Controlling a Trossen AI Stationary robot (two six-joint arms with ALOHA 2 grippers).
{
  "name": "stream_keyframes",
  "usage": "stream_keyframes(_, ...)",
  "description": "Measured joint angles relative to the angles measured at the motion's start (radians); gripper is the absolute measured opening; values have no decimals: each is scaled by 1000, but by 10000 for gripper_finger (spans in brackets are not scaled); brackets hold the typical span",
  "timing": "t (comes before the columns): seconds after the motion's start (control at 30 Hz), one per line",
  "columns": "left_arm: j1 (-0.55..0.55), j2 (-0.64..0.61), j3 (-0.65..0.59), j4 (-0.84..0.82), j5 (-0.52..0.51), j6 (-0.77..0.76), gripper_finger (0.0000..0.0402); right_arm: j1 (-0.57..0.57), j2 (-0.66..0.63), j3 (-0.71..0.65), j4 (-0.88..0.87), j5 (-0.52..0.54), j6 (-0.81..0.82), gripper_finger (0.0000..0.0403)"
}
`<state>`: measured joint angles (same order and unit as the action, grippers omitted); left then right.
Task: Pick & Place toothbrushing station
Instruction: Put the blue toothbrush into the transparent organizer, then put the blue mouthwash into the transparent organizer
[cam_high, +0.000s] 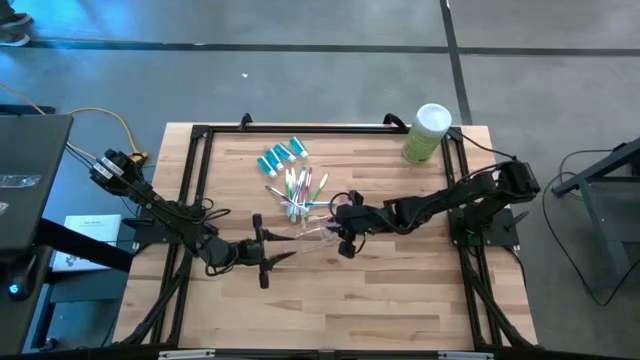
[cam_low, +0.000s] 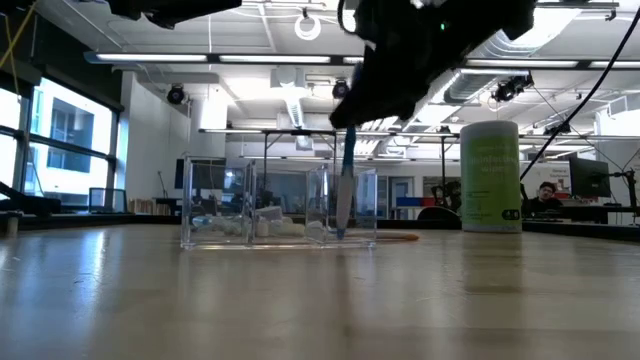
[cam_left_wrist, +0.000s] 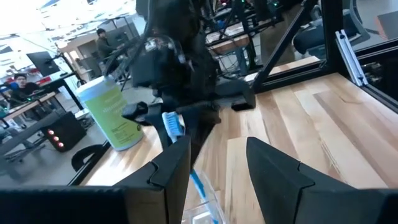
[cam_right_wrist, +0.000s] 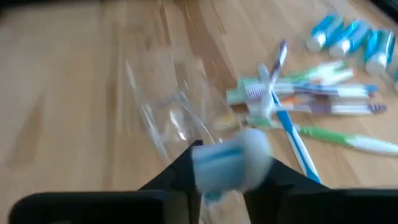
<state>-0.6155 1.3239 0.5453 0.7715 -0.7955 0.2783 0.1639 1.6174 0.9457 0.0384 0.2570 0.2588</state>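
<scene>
- Cup (cam_high: 318, 232): clear plastic, centre of the table (cam_high: 400, 300) in the high view, between the two tools.
- Right tool (cam_high: 343, 243): just right of the cup, fingers parting, letting go of a blue toothbrush (cam_low: 344, 195) standing nearly upright at the cup.
- Left tool (cam_high: 282, 257): lower left of centre, fingers parted, grasping nothing.
- Toothbrushes (cam_high: 300, 190): loose pile just above the cup.
- Toothpaste tubes (cam_high: 282, 156): upper centre.
- Green canister (cam_high: 427, 133): upper right.

Your right gripper (cam_high: 345, 238) hangs mid-table, fingers parted slightly; your left gripper (cam_high: 283, 258) faces it, fingers apart.
</scene>
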Motion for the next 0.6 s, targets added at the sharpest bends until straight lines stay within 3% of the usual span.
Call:
stream_keyframes(0.17, 0, 0, 0, 0, -28, -3, 152, -9, 18, -1, 47, 3, -8, 144)
stream_keyframes(0.4, -2, 0, -1, -12, -101, -159, 152, -5, 18, 0, 181, 4, -116, 229)
stream_keyframes(0.6, -5, 0, 0, -50, -188, -215, 152, 20, 16, 1, 269, 20, -249, 267)
